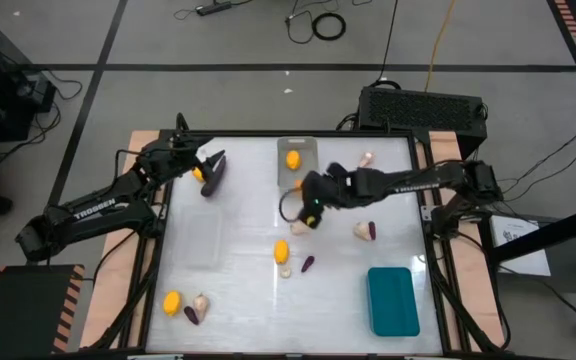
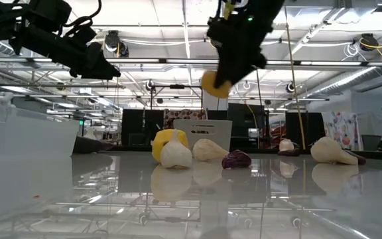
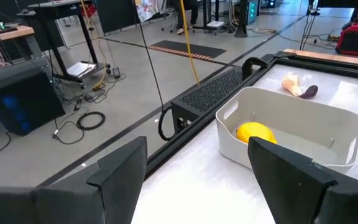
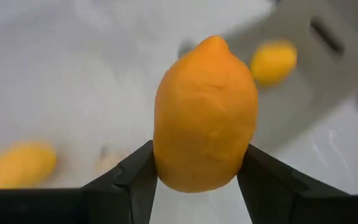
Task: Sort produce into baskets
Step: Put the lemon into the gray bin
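My right gripper (image 1: 308,212) is above the middle of the table, shut on a yellow-orange lemon (image 4: 205,112), which also shows high in the low view (image 2: 214,83). My left gripper (image 1: 206,163) is open and empty at the far left, above a yellow fruit (image 1: 198,172) and a dark purple eggplant (image 1: 214,176). The grey basket (image 1: 308,148) stands at the far middle and holds one lemon (image 3: 255,132). The teal basket (image 1: 392,300) stands at the near right. The clear basket (image 2: 25,136) stands at the left. My right gripper pinches the lemon by its two sides (image 4: 160,168), near the end closest to the wrist, between its two fingers (image 4: 132,180). The fingers come from above, pointing down. The lemon hangs clear of the table, its pointed end away from the gripper.
Loose on the table are a lemon (image 1: 281,250), a garlic bulb (image 1: 286,271) and an eggplant piece (image 1: 308,264) near the middle. A garlic bulb with an eggplant piece (image 1: 365,231) lies at the right. A lemon (image 1: 172,301), garlic (image 1: 201,302) and eggplant (image 1: 191,315) lie near left.
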You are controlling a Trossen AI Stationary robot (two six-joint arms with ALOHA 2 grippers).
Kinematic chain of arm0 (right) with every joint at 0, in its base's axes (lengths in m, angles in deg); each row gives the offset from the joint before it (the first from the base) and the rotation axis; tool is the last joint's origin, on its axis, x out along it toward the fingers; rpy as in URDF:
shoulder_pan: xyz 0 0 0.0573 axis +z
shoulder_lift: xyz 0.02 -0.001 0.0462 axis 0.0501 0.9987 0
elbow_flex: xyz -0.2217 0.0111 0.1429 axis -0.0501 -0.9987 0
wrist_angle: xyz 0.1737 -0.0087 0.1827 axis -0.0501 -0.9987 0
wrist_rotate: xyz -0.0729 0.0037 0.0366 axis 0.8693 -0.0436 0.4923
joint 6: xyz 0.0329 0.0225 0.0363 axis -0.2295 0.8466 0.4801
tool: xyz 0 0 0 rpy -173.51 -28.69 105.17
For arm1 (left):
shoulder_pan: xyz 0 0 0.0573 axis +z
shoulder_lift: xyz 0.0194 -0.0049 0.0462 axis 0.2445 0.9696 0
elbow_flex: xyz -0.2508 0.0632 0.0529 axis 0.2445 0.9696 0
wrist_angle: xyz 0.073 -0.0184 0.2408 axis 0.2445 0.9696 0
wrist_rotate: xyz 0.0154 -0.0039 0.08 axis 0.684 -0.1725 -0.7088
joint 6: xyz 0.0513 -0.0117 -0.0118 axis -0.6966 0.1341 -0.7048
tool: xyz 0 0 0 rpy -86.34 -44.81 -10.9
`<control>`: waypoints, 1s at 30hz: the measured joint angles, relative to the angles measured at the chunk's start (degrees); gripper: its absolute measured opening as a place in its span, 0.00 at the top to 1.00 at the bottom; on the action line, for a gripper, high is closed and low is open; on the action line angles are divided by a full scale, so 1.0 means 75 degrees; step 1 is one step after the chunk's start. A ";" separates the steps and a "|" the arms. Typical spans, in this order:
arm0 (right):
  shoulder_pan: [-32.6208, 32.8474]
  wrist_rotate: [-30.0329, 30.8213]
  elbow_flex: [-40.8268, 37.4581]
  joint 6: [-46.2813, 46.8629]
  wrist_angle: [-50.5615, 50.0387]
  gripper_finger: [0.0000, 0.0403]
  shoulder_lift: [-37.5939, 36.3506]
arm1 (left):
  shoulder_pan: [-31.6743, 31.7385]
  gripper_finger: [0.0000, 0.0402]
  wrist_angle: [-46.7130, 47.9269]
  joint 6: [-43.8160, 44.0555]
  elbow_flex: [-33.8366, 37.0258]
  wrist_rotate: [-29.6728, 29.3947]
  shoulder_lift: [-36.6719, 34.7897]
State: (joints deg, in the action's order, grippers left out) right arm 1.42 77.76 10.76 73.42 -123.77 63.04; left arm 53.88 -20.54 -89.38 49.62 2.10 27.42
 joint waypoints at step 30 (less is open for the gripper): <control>-0.1637 -0.1162 -0.0134 -0.1263 0.2464 0.26 0.0828 | -0.0114 0.28 0.0405 0.0069 -0.0003 0.0221 0.0102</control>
State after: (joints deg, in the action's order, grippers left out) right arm -10.86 69.04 9.75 63.95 -105.29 69.25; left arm 53.03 -17.51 -88.86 49.60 3.76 28.19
